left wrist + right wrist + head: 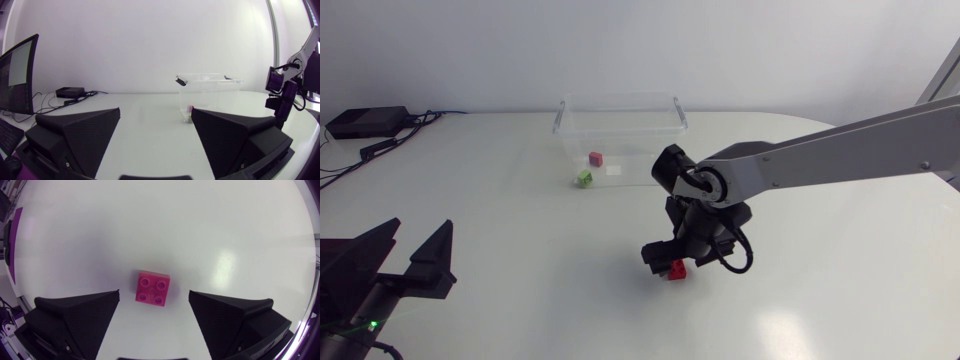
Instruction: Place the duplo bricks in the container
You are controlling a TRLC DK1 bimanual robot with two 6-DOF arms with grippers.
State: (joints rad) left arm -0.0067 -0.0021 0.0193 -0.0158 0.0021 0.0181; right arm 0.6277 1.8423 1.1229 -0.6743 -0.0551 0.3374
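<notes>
A red duplo brick [676, 268] lies on the white table, studs up. My right gripper [669, 260] hangs straight over it, open. In the right wrist view the red brick [152, 288] sits between the two black fingers, with a gap on either side. The clear plastic container [620, 125] stands at the back centre. A pink brick [596, 158] and a small white piece [614, 171] lie in it. A green brick [585, 178] sits at its front wall; inside or outside, I cannot tell. My left gripper [415, 250] rests open at the near left with nothing in it.
A black box with cables [365, 122] sits at the far left corner of the table. From the left wrist view, the container [210, 80] is ahead of the open left gripper [156, 112], and my right arm [282, 95] hangs down beside it.
</notes>
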